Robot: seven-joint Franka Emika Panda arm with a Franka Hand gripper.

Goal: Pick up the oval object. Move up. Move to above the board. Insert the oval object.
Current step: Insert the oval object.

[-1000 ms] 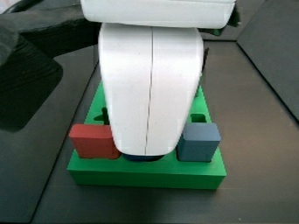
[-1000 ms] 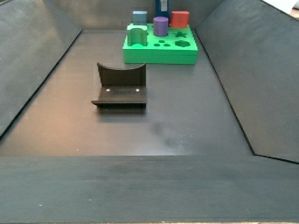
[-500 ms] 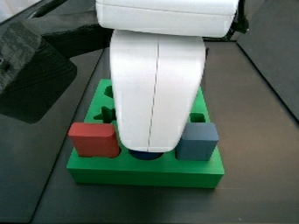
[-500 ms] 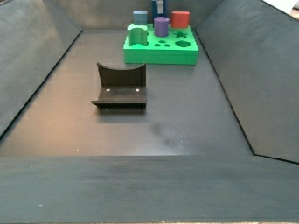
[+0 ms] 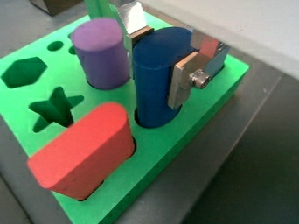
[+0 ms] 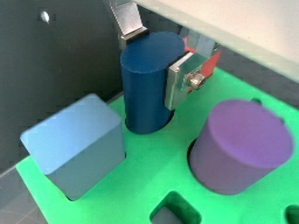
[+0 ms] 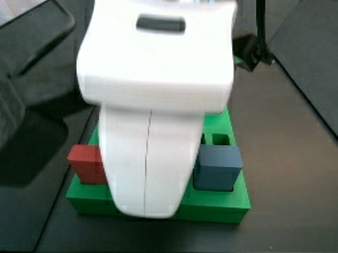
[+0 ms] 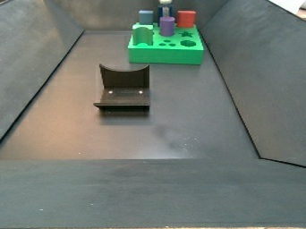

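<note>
— Pincer (image 5: 163, 59) low over the green board (image 5: 176, 149), silver finger plates either side of the dark blue oval object (image 5: 158, 74): how far along do we judge the job?

— Near its end, we think. In both wrist views the oval object (image 6: 152, 83) stands upright with its foot sunk in a hole of the board (image 6: 128, 188), so pick-up, lift and carry look done. What we cannot tell is whether it is fully seated.

— And the grip?

— Closed at the post's width, the plates lying against its flanks; it looks clamped to us, though a released post would look much the same.

— How does the piece itself look?

— Plain, smooth, deep blue, rounded top, slimmer than the purple cylinder (image 6: 239, 144) beside it. A light blue cube (image 6: 76, 157) sits on its other side, a red block (image 5: 82, 157) at the next corner; hexagon and star holes stay vacant.

— And the wider scene?

— In a side view the white arm (image 7: 152, 109) hides the post. Across the table (image 8: 156, 134), the fixture (image 8: 122, 88) stands well apart from the board (image 8: 165, 49).
</note>
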